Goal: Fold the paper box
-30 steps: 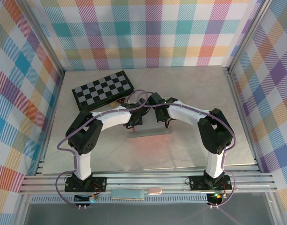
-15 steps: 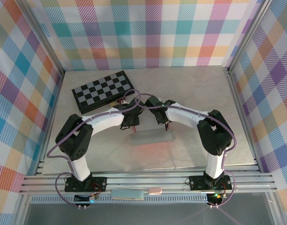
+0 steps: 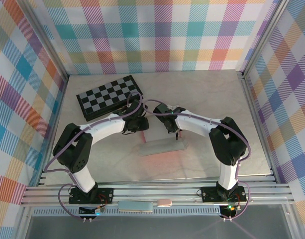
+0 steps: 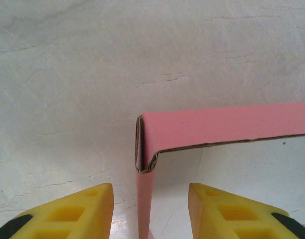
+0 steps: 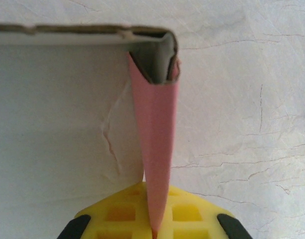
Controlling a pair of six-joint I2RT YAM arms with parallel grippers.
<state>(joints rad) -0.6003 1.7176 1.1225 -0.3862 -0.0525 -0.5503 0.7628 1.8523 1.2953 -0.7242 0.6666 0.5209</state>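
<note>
1. The paper box (image 3: 162,148) lies near the middle of the pale table (image 3: 217,94), just in front of both arms' wrists. In the top view its greyish-white face is uppermost, with a pinkish strip along the near side.
2. The left gripper (image 4: 148,193) is partly open. Its 2 yellow fingers (image 4: 77,211) stand on either side of an upright pink wall of the box, and neither appears to touch the card.
3. At the corner ahead of that gripper, the wall bends into a long pink panel running off to the right (its cut edge shows brown).
4. The right gripper (image 5: 154,221) is pressed together on another pink wall and pinches the thin card between its yellow pads.
5. That pinched wall runs away from the gripper to a folded corner, where the pale reverse shows inside the curl.
6. A black-and-grey checkered board (image 3: 108,95) lies at the far left of the table, well apart from the box.
</note>
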